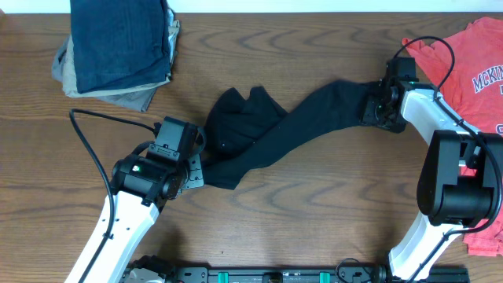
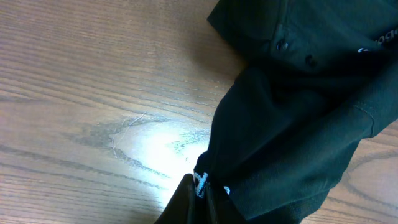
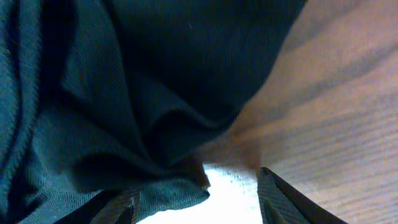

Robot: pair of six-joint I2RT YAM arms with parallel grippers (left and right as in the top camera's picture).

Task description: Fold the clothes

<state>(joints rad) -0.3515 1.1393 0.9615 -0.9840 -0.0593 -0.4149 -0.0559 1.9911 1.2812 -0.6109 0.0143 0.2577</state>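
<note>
The black T-shirt lies bunched in a long band across the middle of the table, from lower left to upper right. My left gripper is at its lower left end. In the left wrist view the fingers are shut on a fold of the black cloth with white lettering. My right gripper is at the upper right end. Its fingers are apart, with the edge of the black cloth lying between them near the left finger. The coral-red T-shirt with navy lettering lies at the far right.
A stack of folded garments with dark blue denim on top sits at the back left. The right arm passes over the coral-red shirt's lower part. Bare wood table shows in front of the black shirt.
</note>
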